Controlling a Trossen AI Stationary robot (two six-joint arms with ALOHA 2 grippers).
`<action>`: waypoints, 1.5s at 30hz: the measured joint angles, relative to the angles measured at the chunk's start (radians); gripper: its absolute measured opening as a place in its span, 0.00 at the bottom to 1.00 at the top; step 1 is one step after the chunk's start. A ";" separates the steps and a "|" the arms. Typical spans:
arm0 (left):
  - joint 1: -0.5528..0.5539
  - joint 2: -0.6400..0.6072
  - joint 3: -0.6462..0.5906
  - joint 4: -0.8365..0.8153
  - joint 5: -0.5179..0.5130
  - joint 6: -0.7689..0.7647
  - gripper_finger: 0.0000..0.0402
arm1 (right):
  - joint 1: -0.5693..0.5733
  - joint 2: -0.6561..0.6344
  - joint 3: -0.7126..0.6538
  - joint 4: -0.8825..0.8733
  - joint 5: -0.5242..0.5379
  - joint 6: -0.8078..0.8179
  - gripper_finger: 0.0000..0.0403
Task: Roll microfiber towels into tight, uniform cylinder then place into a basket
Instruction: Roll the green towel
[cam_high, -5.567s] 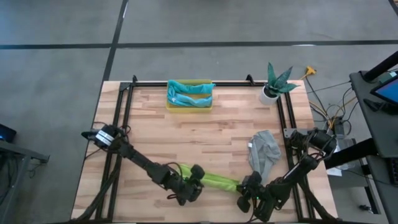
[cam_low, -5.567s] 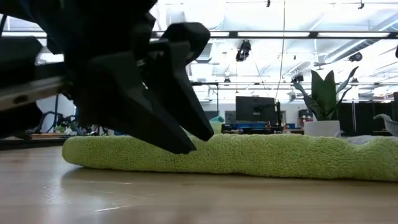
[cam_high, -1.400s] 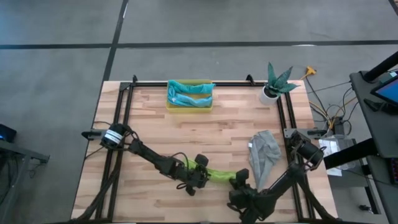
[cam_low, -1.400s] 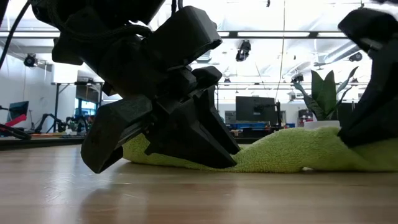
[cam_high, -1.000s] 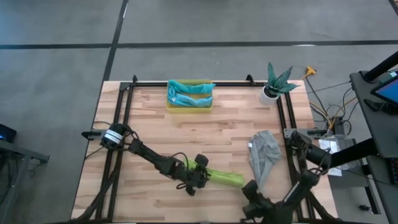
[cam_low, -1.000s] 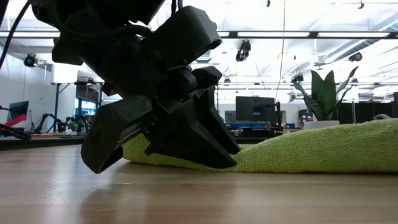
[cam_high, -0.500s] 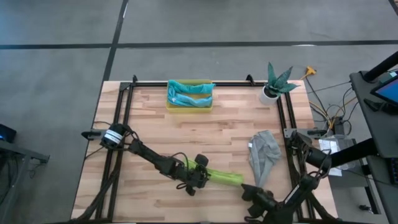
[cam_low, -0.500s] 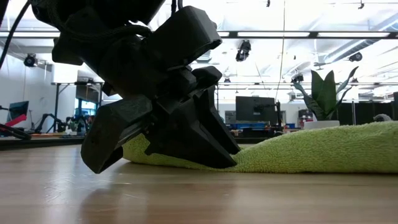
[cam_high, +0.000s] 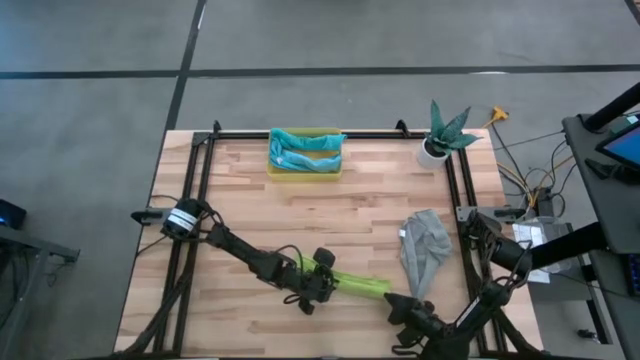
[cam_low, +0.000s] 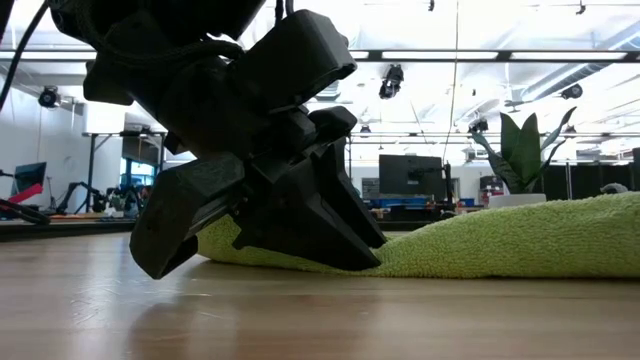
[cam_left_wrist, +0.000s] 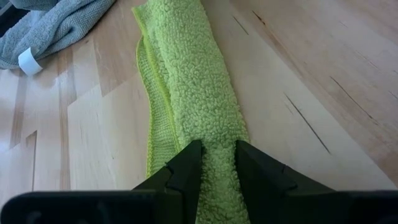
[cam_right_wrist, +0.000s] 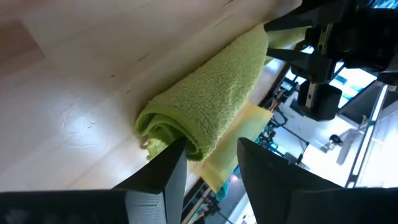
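Down at the near edge of the desk (cam_high: 240, 180), the right hand (cam_high: 397, 306) sits just off the end of the lime green towel (cam_high: 352, 284), and its own camera shows both fingers spread with the rolled end lying free in front of them, nothing gripped. A little further in, the left hand (cam_high: 318, 287) is clamped on the other end of that same towel; its wrist view has the two fingers (cam_left_wrist: 186, 168) pinching the fuzzy roll between them. The towel lies flat on the wood as a long, loose cylinder, stretching between the two hands (one flap of it trails out flat along the roll). Moving up toward the right edge, the grey towel (cam_high: 423, 246) sits crumpled in a heap, untouched. At the far edge, left of centre, the yellow basket (cam_high: 304, 168) holds teal and light blue towels (cam_high: 304, 152). In the far right corner stands a small plant in a white pot (cam_high: 441, 135).
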 joint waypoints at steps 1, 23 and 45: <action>0.000 0.000 -0.001 0.000 0.000 0.000 0.22 | 0.000 0.000 0.000 0.001 0.000 -0.006 0.34; 0.000 0.000 -0.002 0.000 0.000 0.000 0.22 | -0.034 -0.002 -0.005 0.215 -0.078 -0.447 0.30; 0.000 0.000 -0.002 0.000 0.001 -0.001 0.22 | -0.049 -0.048 0.000 0.303 -0.131 0.543 0.02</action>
